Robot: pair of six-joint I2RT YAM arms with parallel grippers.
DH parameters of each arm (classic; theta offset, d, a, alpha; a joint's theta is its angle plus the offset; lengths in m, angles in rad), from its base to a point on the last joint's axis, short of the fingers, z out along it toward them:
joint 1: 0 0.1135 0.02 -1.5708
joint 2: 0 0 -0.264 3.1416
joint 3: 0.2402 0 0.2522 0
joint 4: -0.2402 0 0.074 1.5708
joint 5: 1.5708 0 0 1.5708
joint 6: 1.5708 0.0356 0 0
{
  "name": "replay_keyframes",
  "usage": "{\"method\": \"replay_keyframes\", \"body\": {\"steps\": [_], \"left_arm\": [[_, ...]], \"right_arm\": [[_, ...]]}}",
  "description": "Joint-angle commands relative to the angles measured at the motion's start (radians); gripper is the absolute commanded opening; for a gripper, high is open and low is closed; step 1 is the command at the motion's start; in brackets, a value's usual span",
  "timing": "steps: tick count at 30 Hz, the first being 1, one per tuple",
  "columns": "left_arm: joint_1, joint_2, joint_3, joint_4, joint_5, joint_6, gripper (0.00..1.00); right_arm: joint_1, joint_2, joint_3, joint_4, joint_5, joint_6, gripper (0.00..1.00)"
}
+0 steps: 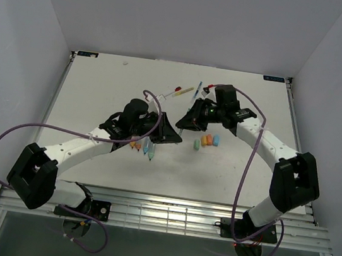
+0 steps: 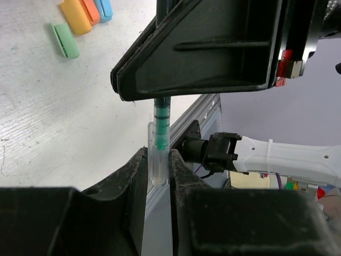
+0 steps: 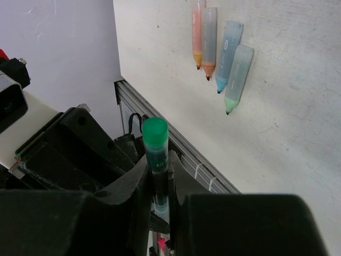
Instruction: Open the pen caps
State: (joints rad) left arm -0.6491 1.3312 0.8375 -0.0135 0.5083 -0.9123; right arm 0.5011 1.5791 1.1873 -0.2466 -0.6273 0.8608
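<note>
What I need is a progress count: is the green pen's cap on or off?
On, at least partly: the clear cap, pinched in the left gripper, covers the green pen's tip, while the right gripper holds the barrel.

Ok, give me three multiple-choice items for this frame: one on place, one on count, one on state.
1. Where do the loose caps lie?
A. in a row close to the right gripper
B. under the left arm's base
C. against the far wall

2. How many uncapped markers lie side by side?
A. two
B. four
C. six

3. The green pen is:
A. lying flat
B. in one gripper only
C. held by both grippers

A: the top view shows the row there.
B: the right wrist view shows four bare tips.
C: the left gripper clamps its other end.
</note>
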Motion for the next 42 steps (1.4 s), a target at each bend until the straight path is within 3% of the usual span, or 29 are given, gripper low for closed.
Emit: {"method": "replay_keyframes", "body": {"steps": [1, 9, 13, 15, 21, 27, 42], "left_arm": [[-0.014, -0.076, -0.069, -0.059, 0.036, -0.020, 0.00], [-0.024, -0.248, -0.189, -0.078, 0.062, -0.025, 0.00], [-0.024, -0.339, -0.212, -0.199, -0.057, -0.030, 0.00], [-0.024, -0.363, -0.215, -0.265, -0.100, -0.023, 0.00], [-0.023, -0.408, -0.300, -0.353, -0.197, -0.030, 0.00], [-0.024, -0.385, -0.414, -0.283, -0.199, -0.068, 0.00], [-0.055, -0.176, -0.371, -0.184, -0.255, -0.112, 0.00]], "right_arm": [[-0.027, 0.028, 0.119, 0.064, 0.014, 0.004, 0.08], [-0.081, 0.180, 0.331, 0.012, 0.020, -0.020, 0.08], [-0.081, 0.220, 0.402, -0.083, 0.020, -0.078, 0.08], [-0.079, 0.182, 0.359, -0.160, 0.043, -0.176, 0.08], [-0.081, -0.009, 0.026, -0.281, 0.218, -0.403, 0.08], [-0.079, -0.168, -0.332, -0.220, 0.196, -0.396, 0.08], [-0.044, -0.168, -0.482, -0.146, 0.186, -0.371, 0.08]]}}
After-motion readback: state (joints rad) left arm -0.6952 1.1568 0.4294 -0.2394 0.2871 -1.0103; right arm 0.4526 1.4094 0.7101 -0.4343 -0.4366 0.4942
